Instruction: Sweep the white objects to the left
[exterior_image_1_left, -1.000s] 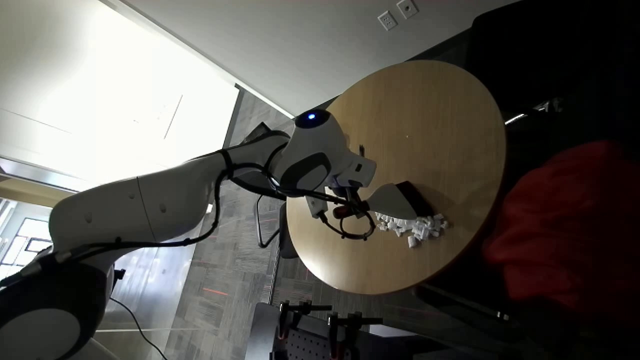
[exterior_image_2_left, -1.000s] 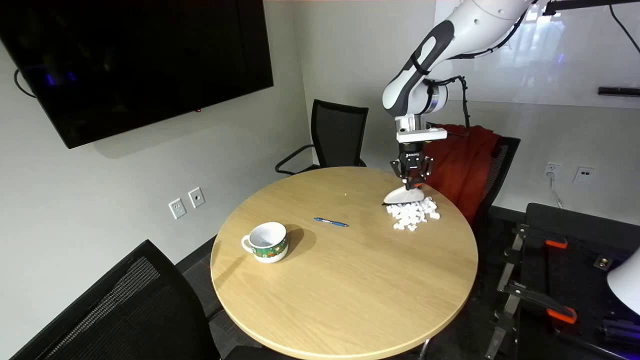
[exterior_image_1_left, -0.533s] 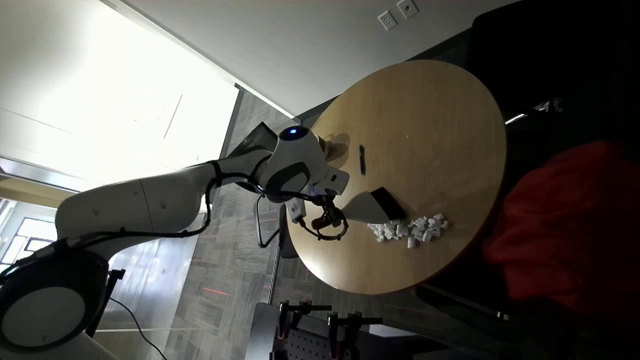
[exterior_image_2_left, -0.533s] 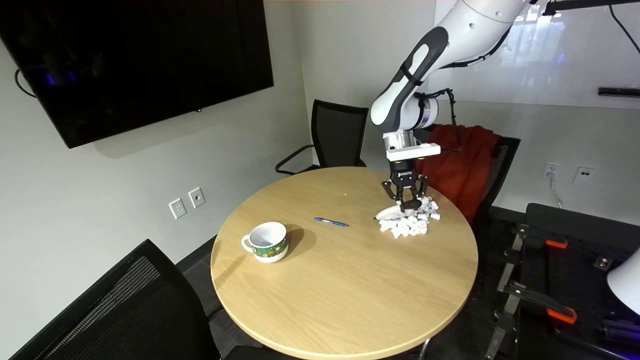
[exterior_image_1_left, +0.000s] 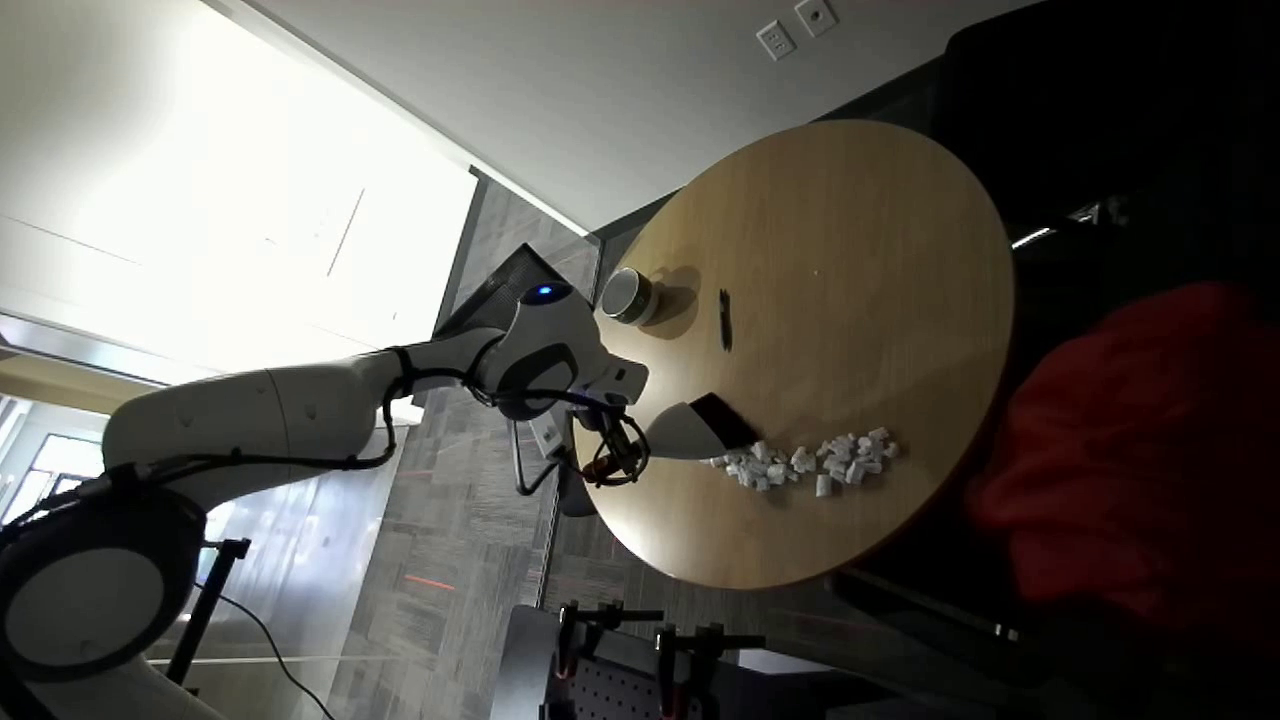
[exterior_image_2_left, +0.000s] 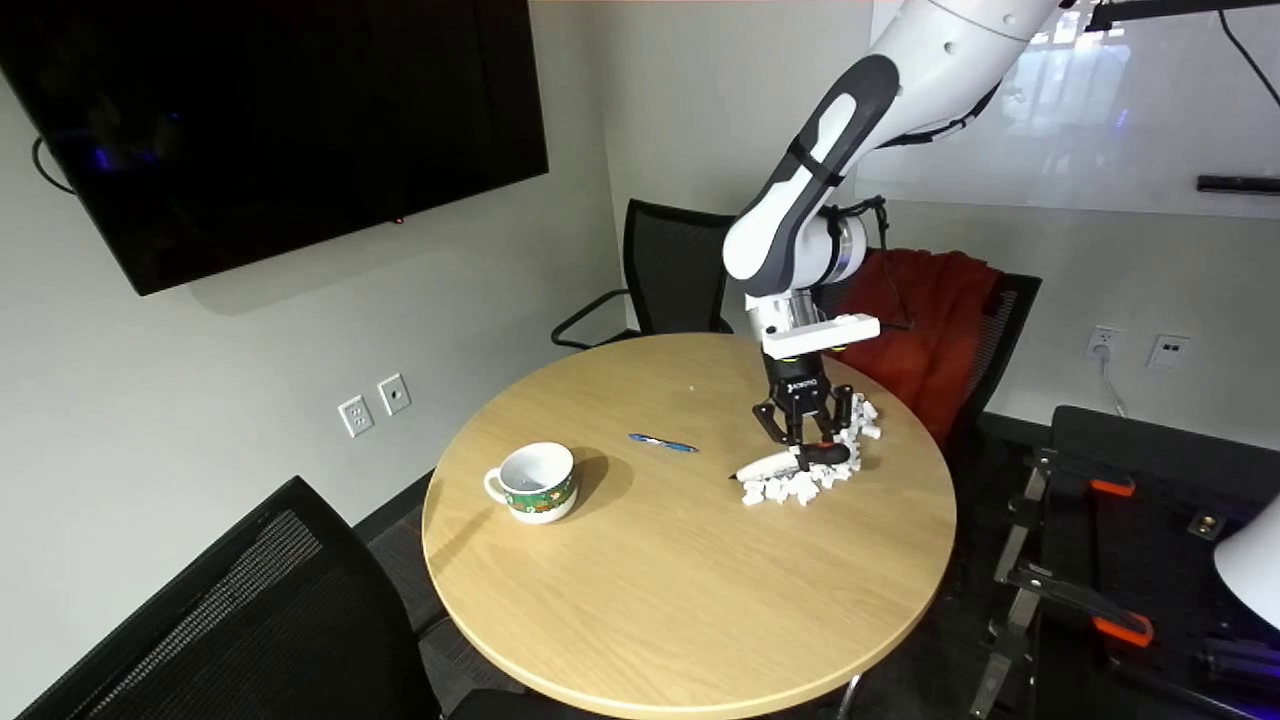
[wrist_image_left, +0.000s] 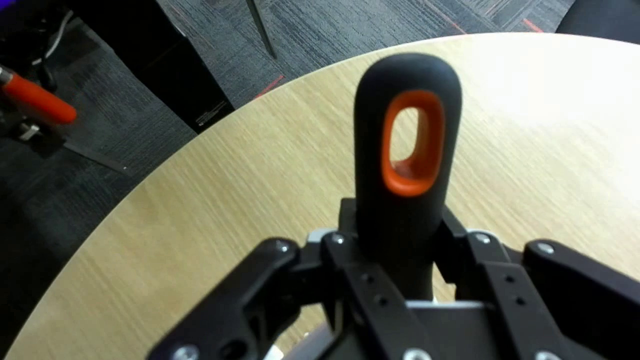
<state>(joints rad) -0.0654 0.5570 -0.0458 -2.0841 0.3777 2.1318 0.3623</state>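
Claw (wrist_image_left: 398, 230) clamped round handle (wrist_image_left: 372, 170) of brush (exterior_image_1_left: 684, 432). White bits (exterior_image_1_left: 803, 461) strung out mainly right of bristles (exterior_image_1_left: 724, 420): likely best sweep from beyond them, leftward, low on table (exterior_image_1_left: 850, 220).

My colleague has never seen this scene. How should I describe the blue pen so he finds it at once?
In an exterior view, find the round wooden table. On it, right of the white mug in that picture, lies the pen. It is slim and blue, unlike the wide mug and the small white bits.
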